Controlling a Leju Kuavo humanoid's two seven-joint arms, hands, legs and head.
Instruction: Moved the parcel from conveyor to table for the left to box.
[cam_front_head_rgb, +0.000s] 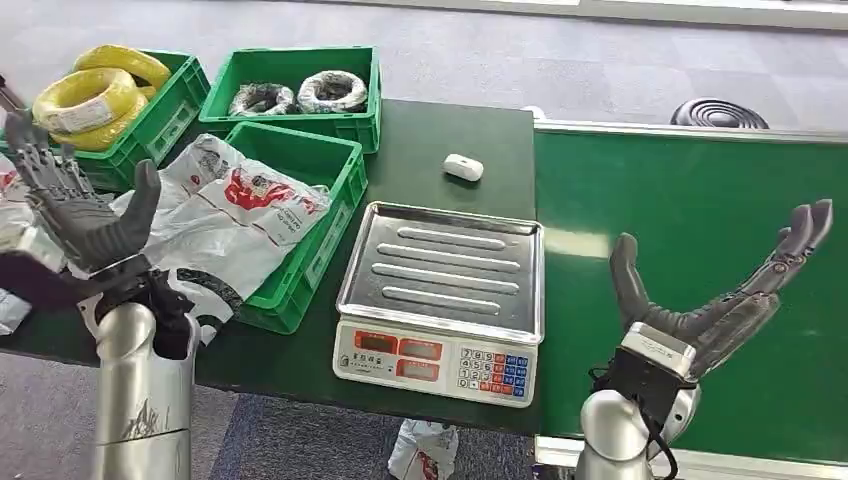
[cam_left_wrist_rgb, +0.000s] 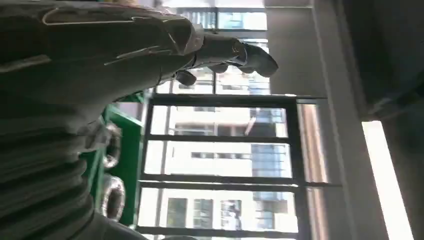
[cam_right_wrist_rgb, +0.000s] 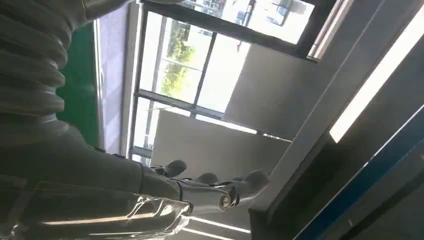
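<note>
A white parcel bag with red print (cam_front_head_rgb: 235, 205) lies in and over the near green crate (cam_front_head_rgb: 320, 235) on the dark table (cam_front_head_rgb: 440, 135). My left hand (cam_front_head_rgb: 85, 215) is raised, palm up, fingers spread, beside that bag and holds nothing. My right hand (cam_front_head_rgb: 715, 300) hovers over the green conveyor belt (cam_front_head_rgb: 690, 210), also open with fingers apart. The wrist views look up past my left hand (cam_left_wrist_rgb: 150, 45) and right hand (cam_right_wrist_rgb: 150, 200) at windows and ceiling.
A weighing scale (cam_front_head_rgb: 440, 290) with a steel tray stands at the table's front middle. A small white object (cam_front_head_rgb: 463, 167) lies behind it. Green crates hold yellow coils (cam_front_head_rgb: 95, 95) and grey coils (cam_front_head_rgb: 300, 95). A white bag (cam_front_head_rgb: 425, 450) lies on the floor.
</note>
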